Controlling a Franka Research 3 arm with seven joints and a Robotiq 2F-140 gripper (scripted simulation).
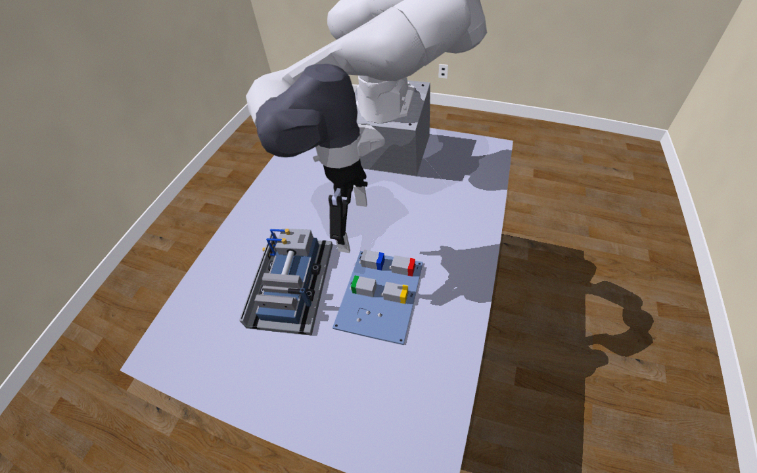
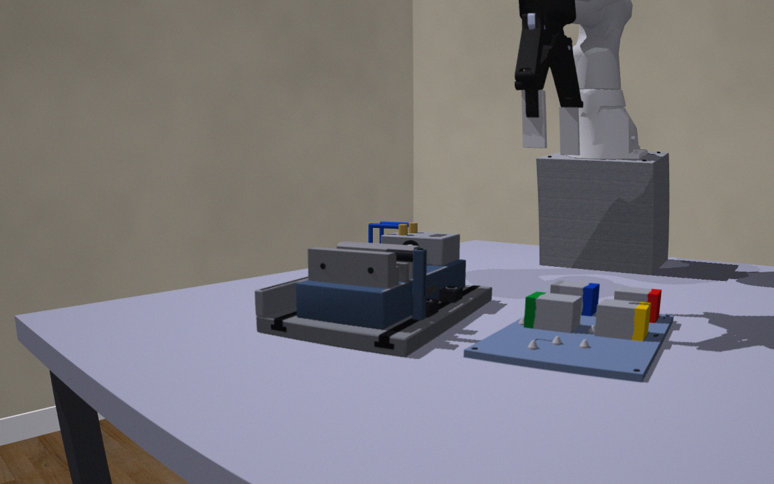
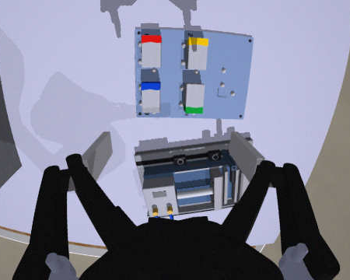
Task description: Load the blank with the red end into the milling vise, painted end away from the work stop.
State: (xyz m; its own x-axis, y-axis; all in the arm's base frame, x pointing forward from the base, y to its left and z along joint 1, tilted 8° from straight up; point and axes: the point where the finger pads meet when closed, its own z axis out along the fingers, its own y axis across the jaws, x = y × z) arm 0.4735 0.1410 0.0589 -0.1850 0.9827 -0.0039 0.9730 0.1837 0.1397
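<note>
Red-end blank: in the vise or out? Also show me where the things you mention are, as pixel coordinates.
Out: the red-end blank (image 1: pixel 403 265) (image 2: pixel 637 303) (image 3: pixel 151 54) sits on the infeed plate (image 1: pixel 369 329) (image 2: pixel 558 364) (image 3: pixel 237 54), beside the vise (image 1: pixel 296 310) (image 2: pixel 341 304) (image 3: pixel 159 187).
</note>
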